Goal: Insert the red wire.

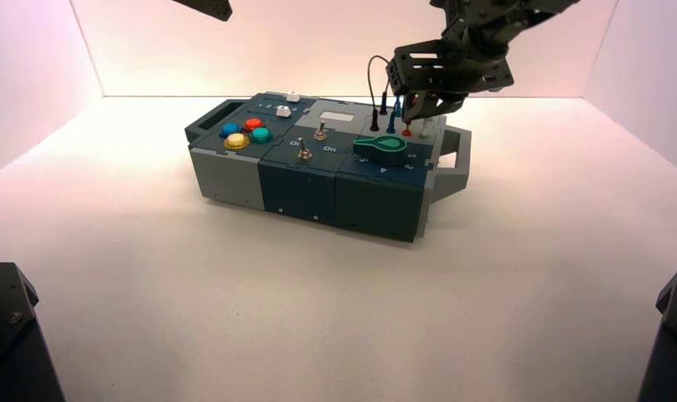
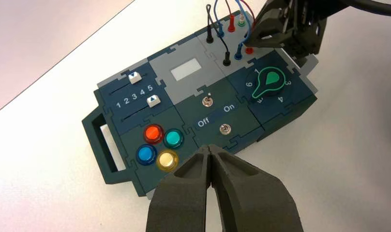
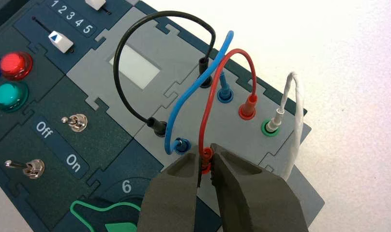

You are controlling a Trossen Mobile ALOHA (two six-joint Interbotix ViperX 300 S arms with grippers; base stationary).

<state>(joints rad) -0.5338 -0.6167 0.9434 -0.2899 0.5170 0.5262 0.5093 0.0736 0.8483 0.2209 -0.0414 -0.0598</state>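
The red wire point(image 3: 237, 52) arches over the grey socket panel at the box's far right corner. One red plug point(image 3: 247, 107) stands in a red socket. My right gripper point(image 3: 206, 162) is shut on the other red plug point(image 3: 206, 157), right beside the near blue socket. The plug's tip is hidden between the fingers, so I cannot tell whether it is seated. From above, the right gripper point(image 1: 419, 113) hangs over that corner, with the red plug point(image 1: 407, 128) below it. My left gripper point(image 2: 211, 151) is shut and empty, hovering off the box's button side.
On the same panel sit a blue wire point(image 3: 203, 77), a black wire point(image 3: 135, 38) and a white wire point(image 3: 295, 111) in a green socket. The box point(image 1: 302, 180) also carries a green knob point(image 1: 381, 146), two toggle switches point(image 2: 209, 102), sliders point(image 2: 135, 77) and coloured buttons point(image 2: 159, 145).
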